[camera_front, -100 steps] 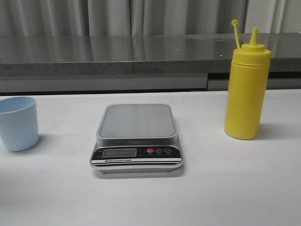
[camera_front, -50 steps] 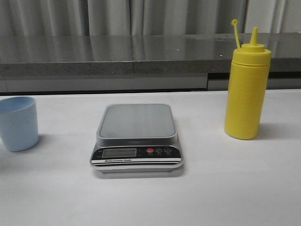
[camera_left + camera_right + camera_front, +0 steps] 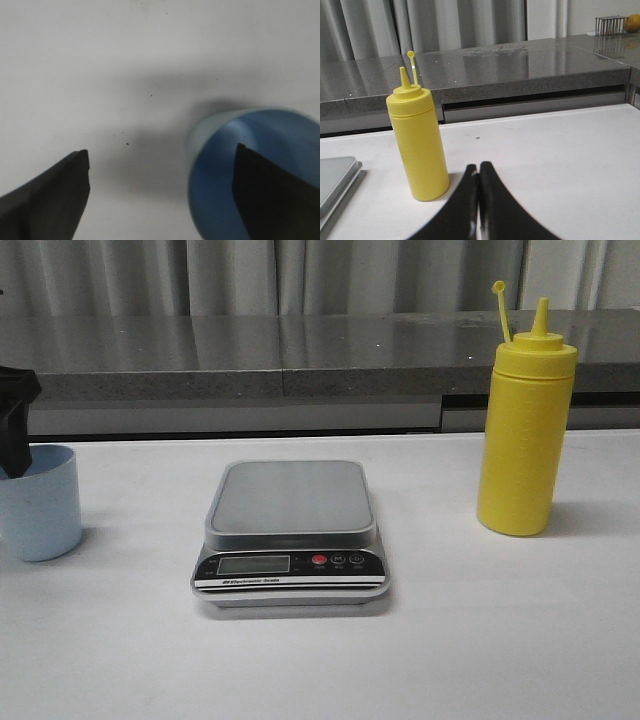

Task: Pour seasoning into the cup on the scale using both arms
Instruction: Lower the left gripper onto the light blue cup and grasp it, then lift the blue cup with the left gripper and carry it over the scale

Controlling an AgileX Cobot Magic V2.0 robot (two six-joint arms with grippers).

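Note:
The pale blue cup (image 3: 40, 505) stands on the white table at the far left, apart from the scale (image 3: 290, 502) in the middle. My left gripper (image 3: 12, 425) hangs open over the cup's rim. In the left wrist view one finger (image 3: 270, 190) is over the cup's (image 3: 215, 170) mouth and the other finger (image 3: 55, 195) is outside it, above bare table. The yellow seasoning bottle (image 3: 525, 430) stands upright at the right with its cap off the nozzle. My right gripper (image 3: 478, 165) is shut on nothing, well above the table and back from the bottle (image 3: 418, 145).
A grey stone ledge (image 3: 300, 355) runs along the back of the table, with curtains behind it. The scale's edge (image 3: 335, 175) shows past the bottle in the right wrist view. A wire rack (image 3: 610, 25) and a yellow fruit (image 3: 633, 22) sit far off on the ledge.
My left gripper has come into the front view at the left edge, above the cup. The cup, scale and bottle have not moved.

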